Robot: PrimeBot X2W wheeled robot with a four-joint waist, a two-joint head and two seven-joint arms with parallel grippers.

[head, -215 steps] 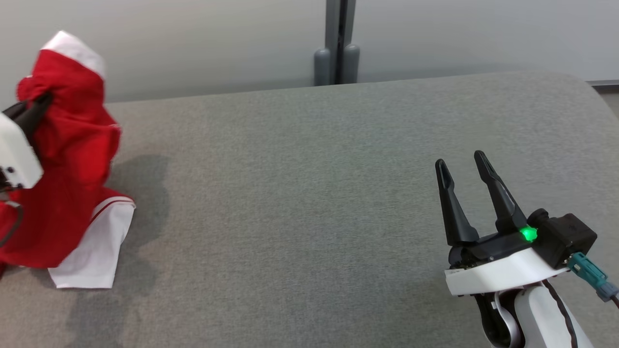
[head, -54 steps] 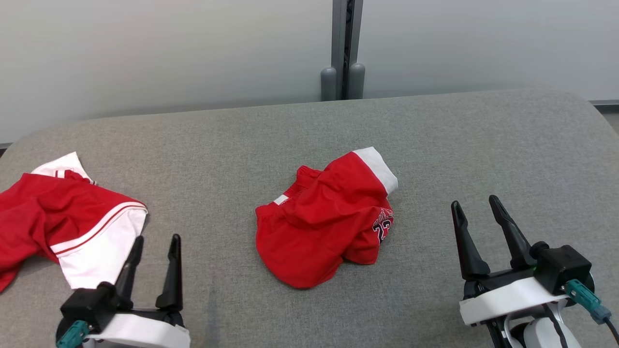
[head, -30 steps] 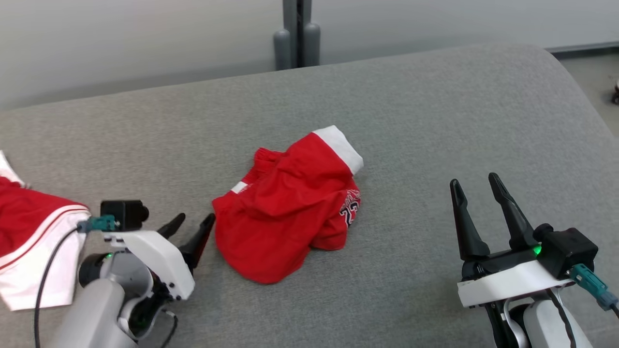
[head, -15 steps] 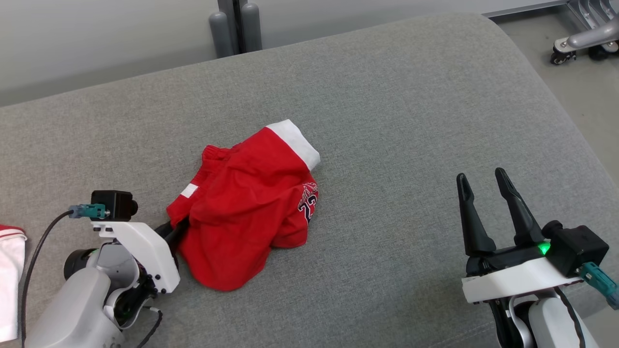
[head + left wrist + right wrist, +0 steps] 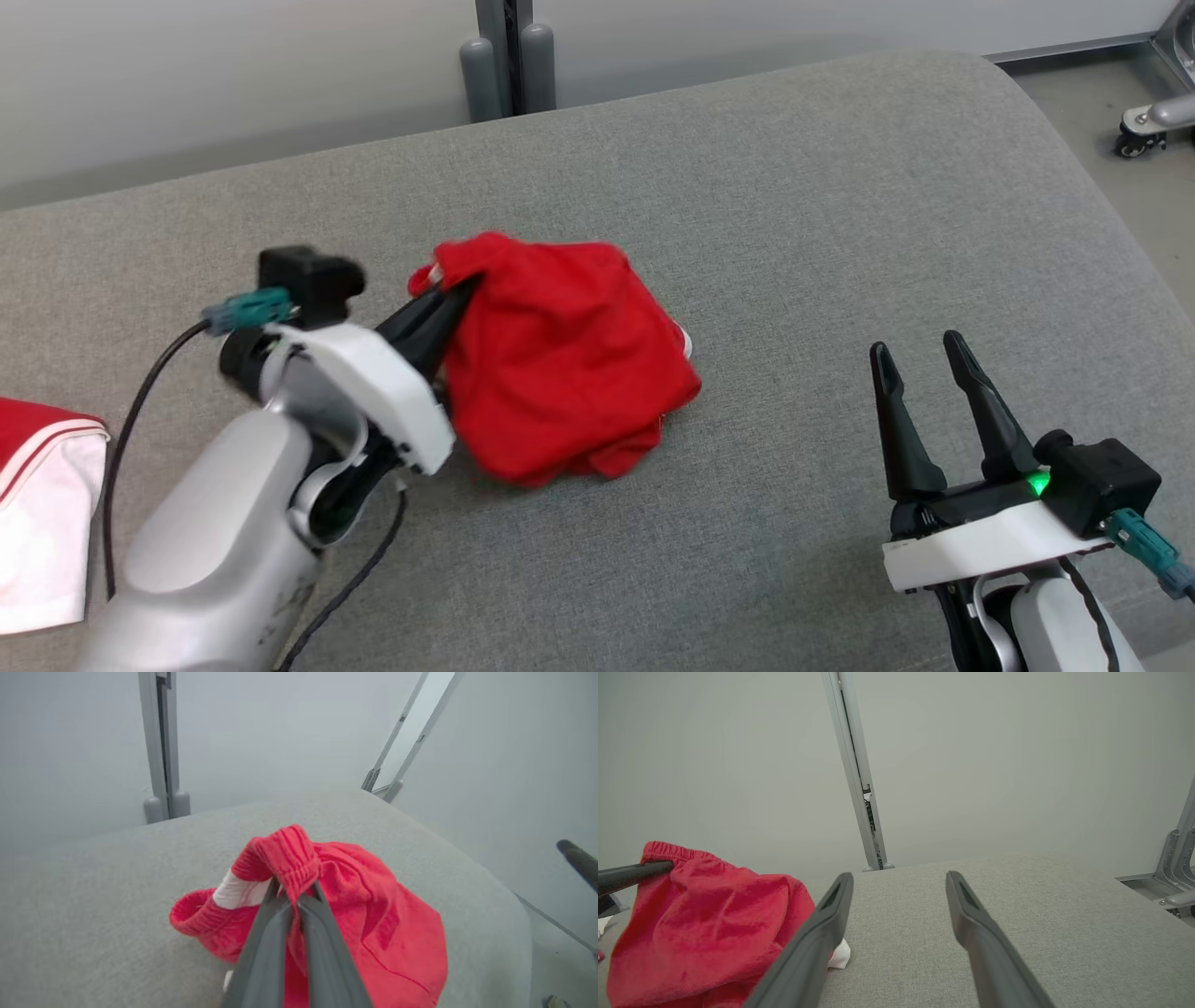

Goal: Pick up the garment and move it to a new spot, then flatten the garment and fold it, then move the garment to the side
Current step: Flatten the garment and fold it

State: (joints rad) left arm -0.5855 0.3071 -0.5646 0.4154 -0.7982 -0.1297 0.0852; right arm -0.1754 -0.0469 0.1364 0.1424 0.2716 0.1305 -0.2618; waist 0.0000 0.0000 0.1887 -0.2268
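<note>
Left gripper [image 5: 464, 291] is clamped tight on the ribbed waistband of the red garment [image 5: 569, 373]. Confirm this in the left wrist view, where you see the elastic bunched between and over the two fingertips, with a white patch just beside them. Note that the pinched edge is raised while the bulk of the garment hangs crumpled and rests on the grey padded surface [image 5: 822, 215], roughly at its middle. In the right wrist view you can see a small white part at the garment's lower edge. Right gripper [image 5: 917, 347] stands well apart to the garment's right, jaws spread wide and holding nothing, fingers pointing up the head view. At the left edge of the head view, locate a second red and white garment [image 5: 47, 523] lying on the same surface. Beyond the surface, a grey post [image 5: 509, 56] stands against the pale wall [image 5: 233, 75].
</note>
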